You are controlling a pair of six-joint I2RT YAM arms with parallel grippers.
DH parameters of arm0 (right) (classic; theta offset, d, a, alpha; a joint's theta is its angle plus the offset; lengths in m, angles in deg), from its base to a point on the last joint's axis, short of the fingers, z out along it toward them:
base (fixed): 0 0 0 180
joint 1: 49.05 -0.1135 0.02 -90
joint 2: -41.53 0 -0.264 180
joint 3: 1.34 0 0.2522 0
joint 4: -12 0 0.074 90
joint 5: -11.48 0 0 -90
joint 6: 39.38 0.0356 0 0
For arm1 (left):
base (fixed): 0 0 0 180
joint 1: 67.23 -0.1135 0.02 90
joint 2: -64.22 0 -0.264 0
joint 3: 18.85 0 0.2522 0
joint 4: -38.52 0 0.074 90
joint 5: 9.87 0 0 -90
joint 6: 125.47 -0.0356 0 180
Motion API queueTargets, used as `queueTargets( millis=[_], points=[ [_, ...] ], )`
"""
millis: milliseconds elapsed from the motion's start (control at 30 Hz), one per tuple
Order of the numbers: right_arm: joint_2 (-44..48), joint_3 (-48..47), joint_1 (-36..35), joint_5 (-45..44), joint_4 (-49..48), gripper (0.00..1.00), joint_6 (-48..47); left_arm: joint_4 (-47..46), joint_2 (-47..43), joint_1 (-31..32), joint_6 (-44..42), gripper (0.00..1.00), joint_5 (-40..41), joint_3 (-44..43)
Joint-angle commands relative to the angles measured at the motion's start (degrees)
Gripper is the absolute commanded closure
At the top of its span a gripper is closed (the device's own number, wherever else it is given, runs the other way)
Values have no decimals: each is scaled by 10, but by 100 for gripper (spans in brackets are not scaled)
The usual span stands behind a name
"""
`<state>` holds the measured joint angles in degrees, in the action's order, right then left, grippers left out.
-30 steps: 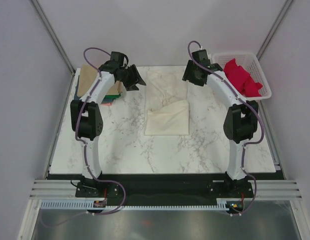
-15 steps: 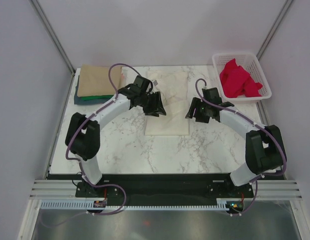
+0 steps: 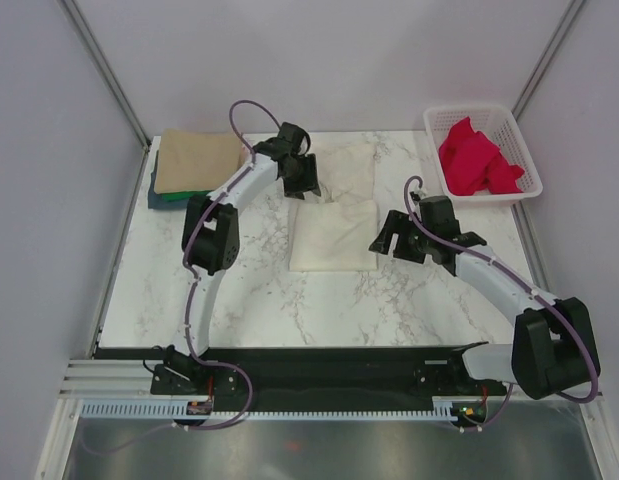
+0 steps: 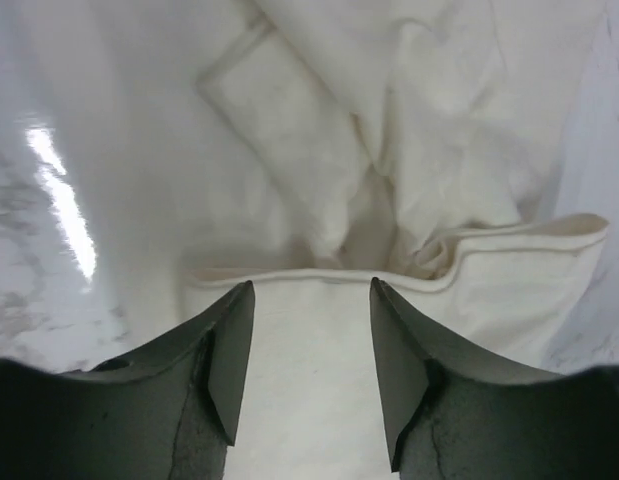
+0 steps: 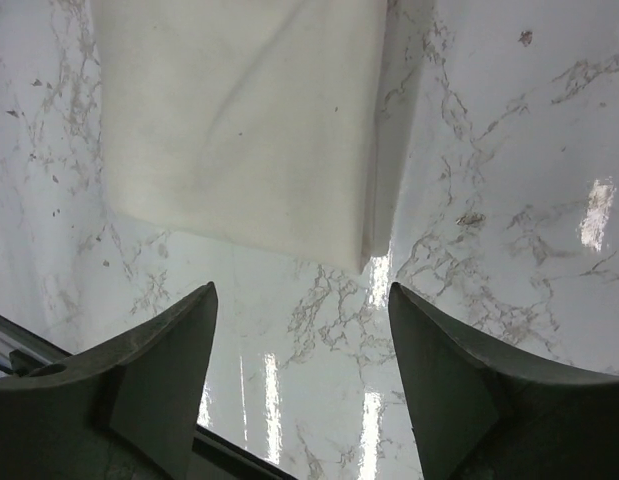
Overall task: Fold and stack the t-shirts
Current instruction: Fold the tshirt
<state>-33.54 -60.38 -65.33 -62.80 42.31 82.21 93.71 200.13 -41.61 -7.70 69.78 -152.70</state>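
The left gripper (image 4: 311, 290) hangs over the crumpled far half of the cream t-shirt (image 3: 334, 235); its jaws stand apart and grip nothing. The right gripper (image 5: 301, 295) is wide open and empty too, above the marble table (image 3: 269, 290), just beside the right edge of the shirt's folded near half. The folded t-shirts (image 3: 194, 160), tan on top, lie stacked at the far left corner.

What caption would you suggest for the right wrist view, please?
Open right gripper poised over a corner of the folded cream t-shirt on marble table.
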Motion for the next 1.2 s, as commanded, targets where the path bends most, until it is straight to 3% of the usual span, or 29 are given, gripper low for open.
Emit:
queueTargets(
  millis=[0,133,167,200,233,333,533,767,967,1167],
  points=[
    [18,25,0,18,-25,17,-9,55,-78,-25,-29,41,48,-37],
    [-5,42,0,26,-49,13,0,38,-187,-21,-33,34,44,68],
    [-13,48,-1,26,-58,13,3,27,-212,-21,-31,33,45,140],
    [-30,56,-1,23,-77,13,14,-41,-313,-20,-12,33,35,266],
    [-30,58,-1,24,-78,13,14,-42,-314,-20,-12,33,35,268],
    [-74,68,0,37,-107,16,26,-101,-401,-19,13,33,15,451],
    [-129,88,0,58,-181,28,44,-251,-499,-20,81,35,-44,680],
    [-163,110,0,64,-230,74,50,-346,-498,-18,127,37,-66,777],
    [-184,124,0,66,-253,85,51,-369,-488,-11,140,37,-50,791],
    [-195,117,0,67,-252,88,45,-392,-466,-11,147,39,-33,791]
  ],
)
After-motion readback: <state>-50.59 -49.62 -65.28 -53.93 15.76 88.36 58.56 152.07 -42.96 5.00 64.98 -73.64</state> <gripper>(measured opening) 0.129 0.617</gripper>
